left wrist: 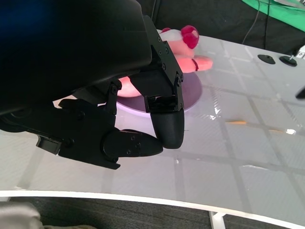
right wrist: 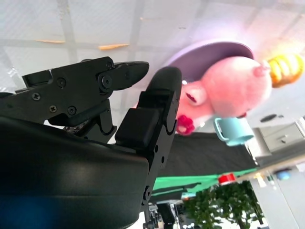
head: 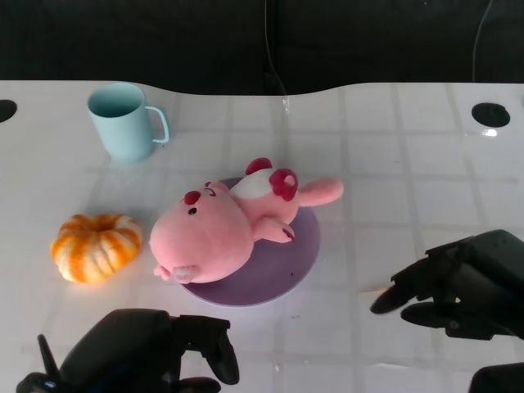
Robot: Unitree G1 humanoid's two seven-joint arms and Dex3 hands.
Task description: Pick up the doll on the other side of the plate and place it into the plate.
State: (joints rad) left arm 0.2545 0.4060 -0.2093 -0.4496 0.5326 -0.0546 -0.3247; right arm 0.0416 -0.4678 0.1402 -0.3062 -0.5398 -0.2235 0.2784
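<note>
While both hands hung low at the near edge, the scene stood so:

Doll: the pink doll (head: 214, 235) lay on its side on the plate (head: 288, 266), its big head hanging over the plate's left rim toward the pumpkin, its feet and one arm pointing to the far right. It also showed in the left wrist view (left wrist: 188, 55) and the right wrist view (right wrist: 228, 88).

Plate: purple, round, flat on the white worktop (head: 393, 164), near the middle.

Left hand: the left hand (head: 143, 352) sat at the near left, apart from the plate — fingers (left wrist: 167, 121) curled loosely inward, holding nothing.

Right hand: the right hand (head: 458, 286) hovered at the near right, well clear of the doll — fingers (right wrist: 152, 109) mostly closed, nothing between them.

Pumpkin: an orange-and-white pumpkin (head: 96, 246) rested just left of the doll's head.

Mug: a pale blue mug (head: 123, 121) stood upright at the far left, handle turned right, well apart from the plate.
</note>
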